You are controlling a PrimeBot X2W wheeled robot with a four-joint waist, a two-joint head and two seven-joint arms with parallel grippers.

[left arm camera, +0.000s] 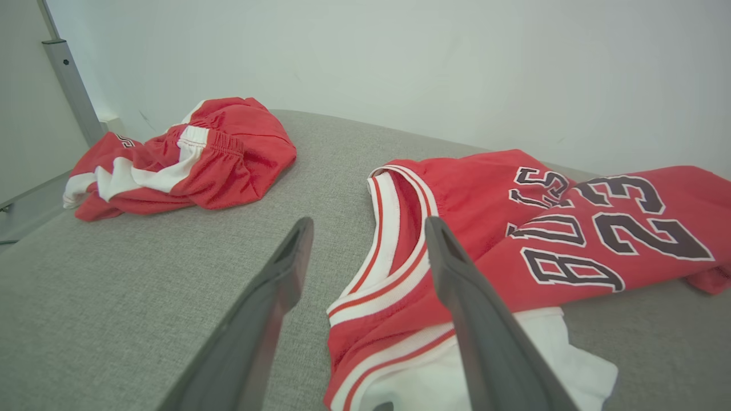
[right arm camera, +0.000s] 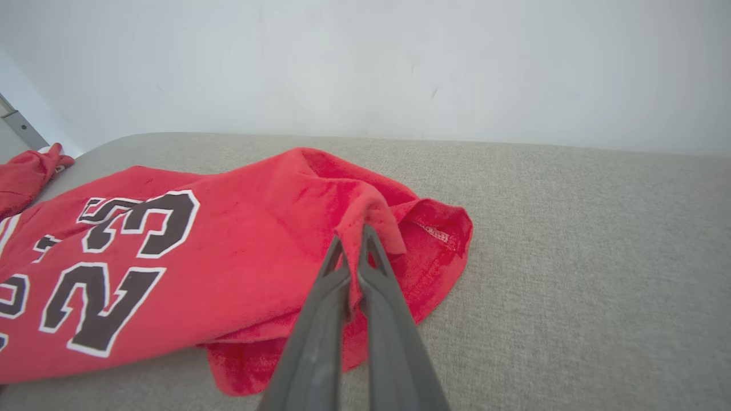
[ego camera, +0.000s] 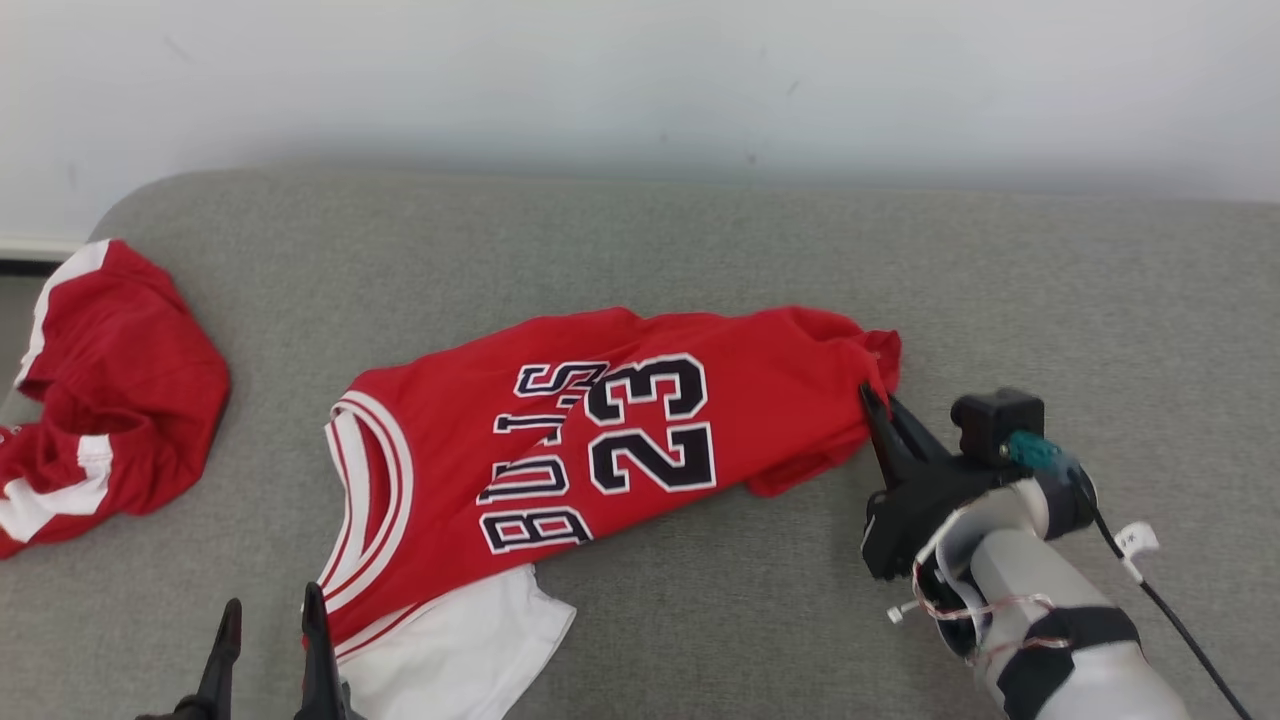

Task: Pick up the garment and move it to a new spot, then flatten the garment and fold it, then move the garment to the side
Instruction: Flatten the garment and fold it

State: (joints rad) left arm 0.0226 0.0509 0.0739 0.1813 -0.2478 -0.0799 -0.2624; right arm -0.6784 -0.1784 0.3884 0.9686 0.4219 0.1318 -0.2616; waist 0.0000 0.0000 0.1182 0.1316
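On the grey cushion [ego camera: 700,240], my right gripper [ego camera: 868,395] is pinching the jersey [ego camera: 600,430] by its edge, my left gripper [ego camera: 272,600] hovering open beside it.

R tool [right arm camera: 353,242] pinching red jersey [right arm camera: 240,251] hem

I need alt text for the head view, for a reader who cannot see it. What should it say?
The right gripper is shut on one end of a red jersey numbered 23, which lies rumpled on a grey cushion. The left gripper stands open beside the jersey's white-trimmed end. A second red and white garment lies bunched at the left edge.
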